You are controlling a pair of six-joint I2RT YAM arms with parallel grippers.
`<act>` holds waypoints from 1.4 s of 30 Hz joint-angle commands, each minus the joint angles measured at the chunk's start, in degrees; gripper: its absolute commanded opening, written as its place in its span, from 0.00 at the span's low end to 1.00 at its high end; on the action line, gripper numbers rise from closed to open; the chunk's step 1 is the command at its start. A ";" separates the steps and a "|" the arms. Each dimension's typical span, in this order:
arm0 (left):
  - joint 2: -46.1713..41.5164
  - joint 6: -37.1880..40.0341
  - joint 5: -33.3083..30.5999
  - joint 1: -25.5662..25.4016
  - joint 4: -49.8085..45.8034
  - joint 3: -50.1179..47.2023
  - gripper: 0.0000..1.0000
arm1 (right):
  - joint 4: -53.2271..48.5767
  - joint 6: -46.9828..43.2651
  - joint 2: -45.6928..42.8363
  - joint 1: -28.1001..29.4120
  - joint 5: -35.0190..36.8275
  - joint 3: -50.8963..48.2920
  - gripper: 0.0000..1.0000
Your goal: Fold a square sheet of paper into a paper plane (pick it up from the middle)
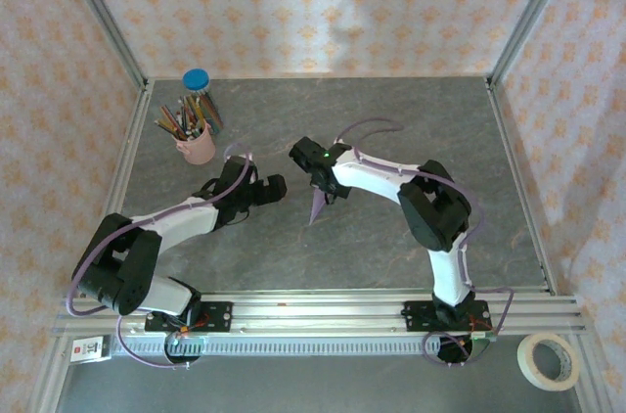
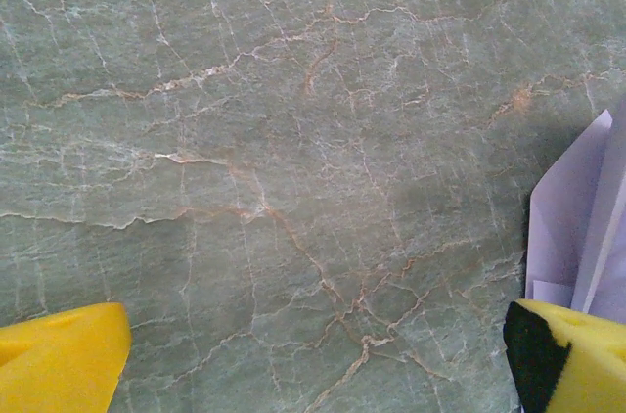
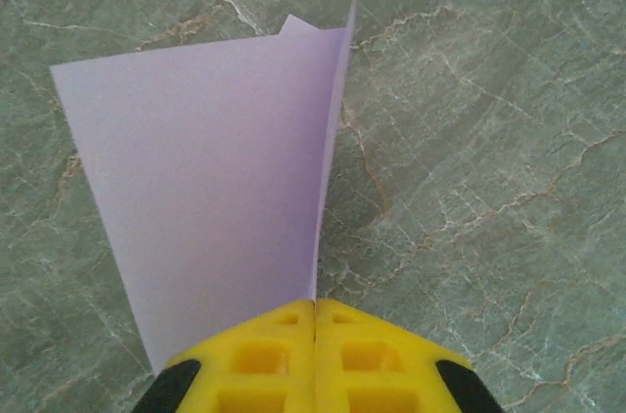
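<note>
Yellow right gripper (image 3: 315,320) fingers pressed together, pinching lilac paper plane (image 3: 205,178) over marbled table (image 1: 421,129). Left gripper (image 2: 313,359) spread, just beside. Judged: folding nearly done; next needs a steady lift without crushing the crease.

Bright even light, soft shadows, mild blur
</note>
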 commanded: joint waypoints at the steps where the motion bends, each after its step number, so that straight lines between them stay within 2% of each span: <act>1: -0.20 -2.00 2.34 1.44 1.97 1.45 0.99 | 2.42 -1.34 -4.24 -0.15 3.72 -0.38 0.00; 7: -2.95 -6.61 2.65 3.33 4.99 1.46 0.99 | 10.81 -11.11 -8.67 -0.23 0.73 0.57 0.00; 13: -5.37 -8.30 1.07 4.30 7.67 1.75 0.99 | 26.51 -18.78 -13.40 -1.23 -11.85 -5.97 0.00; 19: -9.73 -8.20 -8.71 4.76 5.10 1.19 0.99 | 39.58 -19.85 -14.81 -2.94 -23.12 -14.15 0.00; 21: -11.15 -8.33 -9.85 4.76 5.58 0.44 0.99 | 43.31 -19.81 -14.48 -3.30 -26.32 -16.26 0.00; 32: -8.67 -10.41 0.66 4.75 10.94 -1.54 0.99 | 60.25 -16.09 -13.40 -5.82 -37.29 -28.53 0.00; 42: -2.16 -11.30 9.87 4.67 14.83 -1.28 0.89 | 60.15 -14.47 -14.68 -7.98 -35.17 -35.63 0.00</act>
